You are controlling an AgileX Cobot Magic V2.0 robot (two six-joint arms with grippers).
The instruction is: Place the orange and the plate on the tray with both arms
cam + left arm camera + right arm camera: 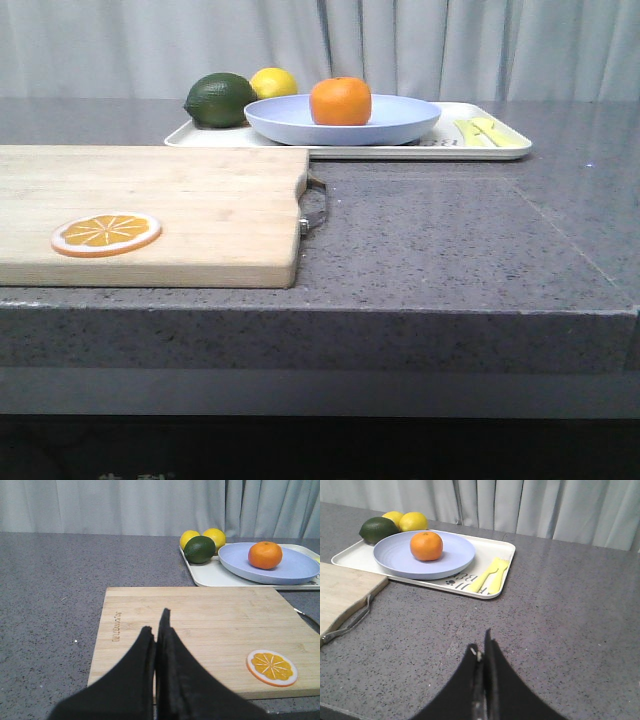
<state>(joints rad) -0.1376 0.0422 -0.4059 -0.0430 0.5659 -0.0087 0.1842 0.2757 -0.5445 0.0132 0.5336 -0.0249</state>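
Observation:
The orange sits in the lavender-blue plate, and the plate rests on the cream tray at the back of the counter. They also show in the left wrist view, orange, plate, tray, and in the right wrist view, orange, plate, tray. My left gripper is shut and empty above the near part of the cutting board. My right gripper is shut and empty over bare counter, well in front of the tray. Neither gripper shows in the front view.
A wooden cutting board with a metal handle lies front left, with a flat orange slice on it. A dark green avocado and lemons sit at the tray's left end. Yellow cutlery lies at its right end.

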